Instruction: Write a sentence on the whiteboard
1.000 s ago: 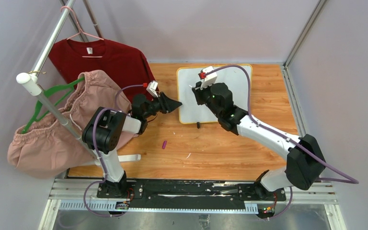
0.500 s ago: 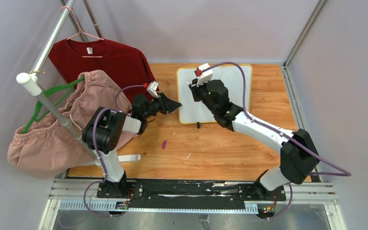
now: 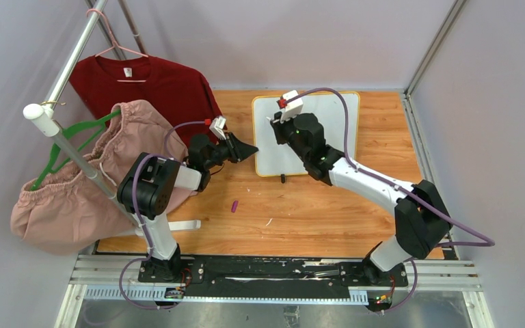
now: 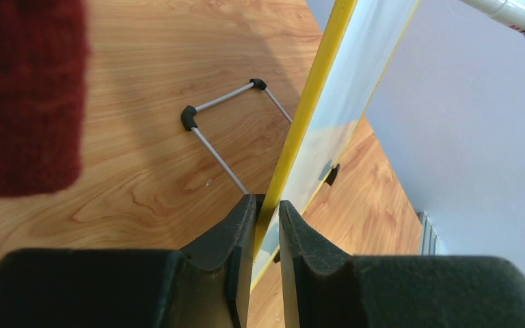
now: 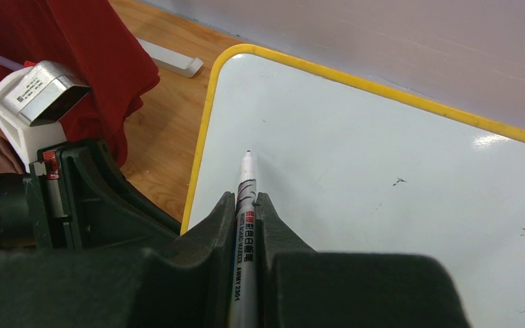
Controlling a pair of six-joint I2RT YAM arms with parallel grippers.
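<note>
The whiteboard stands propped up at the back middle of the wooden table, white with a yellow frame. My left gripper is at its left edge. In the left wrist view the jaws have closed in on the yellow frame, one on each side. My right gripper hovers in front of the board's upper left part, shut on a white marker whose tip points at the board. The board surface carries only a few tiny specks. No sentence shows on it.
A red shirt and a pink garment hang on a slanted rack pole at the left. A small purple cap and a white bar lie on the table. A wire stand sits behind the board.
My left jaws have narrowed around the board's frame. My right gripper has shifted slightly left and farther back toward the board, marker still held.
</note>
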